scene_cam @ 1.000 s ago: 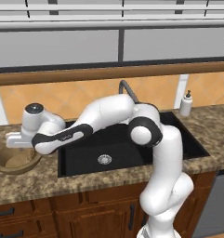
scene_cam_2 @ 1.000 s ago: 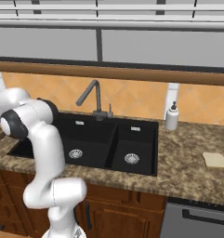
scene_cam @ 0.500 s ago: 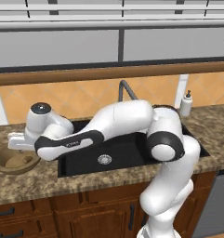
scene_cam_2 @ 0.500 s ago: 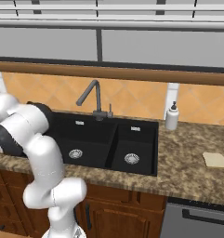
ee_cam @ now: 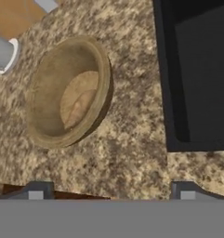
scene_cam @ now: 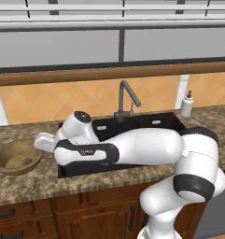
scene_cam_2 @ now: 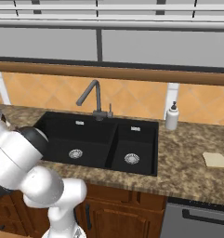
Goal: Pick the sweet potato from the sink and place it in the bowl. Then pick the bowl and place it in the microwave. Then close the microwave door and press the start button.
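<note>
— Two dark fingertips [ee_cam: 39, 189] stand wide apart at the bottom of the hand view, so the claw [ee_cam: 111, 191] grips nothing. Why so wide, would you say?

— Probably because the sweet potato [ee_cam: 80, 105] already lies inside the bowl [ee_cam: 69, 90]. It rests on the bowl's floor, a little off centre, with nothing touching it. That part of the job looks done.

— And the bowl itself?

— It sits upright on the speckled worktop [ee_cam: 127, 153], just beside the black sink [ee_cam: 197, 74], clear of the basin edge. In the left base view the bowl [scene_cam: 17, 158] is at the far left, and the white hand points toward it from beside the sink [scene_cam: 137, 126].

— So the claw hangs above, not around it?

— Yes, above and apart. The bowl is up and to one side of the fingertips in the hand view, not between them.

— What does the next step want?

— My guess: come down over the rim and pinch one wall, since the bowl is too broad to span. It is shallow, so tilting could roll the potato out.

— And the sink basins?

— In the right base view the sink [scene_cam_2: 97, 139] holds only its two silver drains [scene_cam_2: 75, 153], with the grey faucet [scene_cam_2: 92, 97] behind and a soap bottle [scene_cam_2: 172, 116] on the worktop [scene_cam_2: 197, 158] at one side.
</note>
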